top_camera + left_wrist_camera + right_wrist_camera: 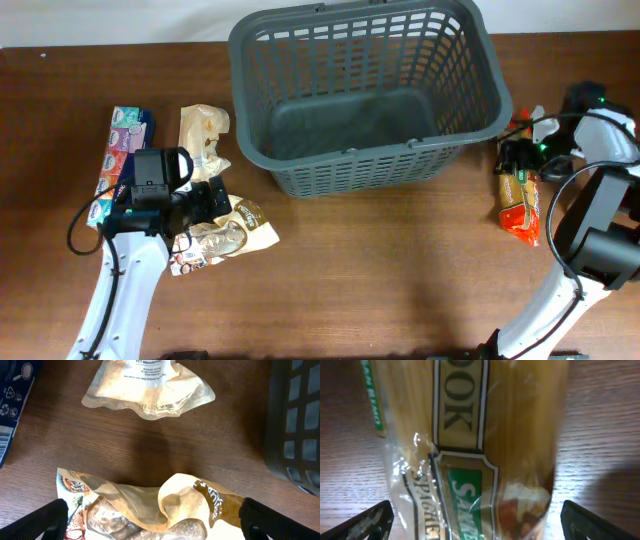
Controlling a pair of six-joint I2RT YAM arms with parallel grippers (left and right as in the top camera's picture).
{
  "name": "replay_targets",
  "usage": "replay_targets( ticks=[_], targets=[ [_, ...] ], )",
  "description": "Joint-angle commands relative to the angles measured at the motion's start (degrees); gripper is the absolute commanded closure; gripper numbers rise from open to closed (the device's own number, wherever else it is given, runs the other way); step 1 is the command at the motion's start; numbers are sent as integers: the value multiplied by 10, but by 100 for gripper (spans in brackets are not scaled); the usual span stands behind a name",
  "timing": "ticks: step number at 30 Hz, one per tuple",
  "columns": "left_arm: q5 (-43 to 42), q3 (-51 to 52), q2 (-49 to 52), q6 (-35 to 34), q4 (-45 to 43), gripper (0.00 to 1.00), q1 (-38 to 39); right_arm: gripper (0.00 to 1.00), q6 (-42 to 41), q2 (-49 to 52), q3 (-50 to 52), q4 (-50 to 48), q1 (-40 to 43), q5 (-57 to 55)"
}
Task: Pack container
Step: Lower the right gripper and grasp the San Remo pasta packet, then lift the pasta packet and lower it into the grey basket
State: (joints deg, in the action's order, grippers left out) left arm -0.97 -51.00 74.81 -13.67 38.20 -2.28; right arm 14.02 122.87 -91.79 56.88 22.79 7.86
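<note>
In the overhead view, the container [362,172] is seen at the upper centre of the frame, standing on the desk [400,270] with nothing inside it. The left pincer [215,200] is held over a printed snack pouch [235,235] at the lower left, beside a clear pouch [203,135] and a blue pack [120,150]. The right pincer [520,155] is placed at the right edge over a spaghetti packet [520,205].

In the left wrist view, the left pincer [162,522] is shown spread wide with nothing gripped. Its fingertips [50,520] appear at the two lower corners, and the snack pouch [165,505] lies between them. The container [295,425] is glimpsed at the right edge.

In the right wrist view, the right pincer [480,522] is likewise opened fully and empty. The spaghetti packet [470,435] runs between its fingers, but whether it is touched cannot be told.

A first pick is judged to be in hand. It would be done well if each pincer were lowered squarely, so that the pack is centred before closing. The crumpled snack pouch should be taken across its fuller body rather than by a loose flap, which could slip. The spaghetti packet should be gripped near its middle, so that it hangs level and clears the container rim.
</note>
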Motion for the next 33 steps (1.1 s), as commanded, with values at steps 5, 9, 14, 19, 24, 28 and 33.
replay_targets(
  ticks=[5, 9, 14, 19, 24, 28, 33],
  targets=[
    [13, -5, 3, 5, 0, 1, -2, 6, 5, -2, 78, -56, -3, 10],
    [39, -5, 3, 5, 0, 1, -2, 96, 0, -2, 80, -64, -3, 10],
    [38, -5, 3, 5, 0, 1, -2, 96, -11, -3, 68, -66, -3, 10],
    [38, -5, 3, 5, 0, 1, -2, 96, -60, -4, -48, -13, -2, 8],
    [38, -5, 3, 5, 0, 1, -2, 96, -77, -4, -227, 70, -2, -24],
    [38, -5, 3, 5, 0, 1, -2, 96, -77, -4, -418, 142, -2, -28],
    [38, -5, 3, 5, -1, 1, -2, 96, -76, -7, -625, 215, -13, -12]
  ],
)
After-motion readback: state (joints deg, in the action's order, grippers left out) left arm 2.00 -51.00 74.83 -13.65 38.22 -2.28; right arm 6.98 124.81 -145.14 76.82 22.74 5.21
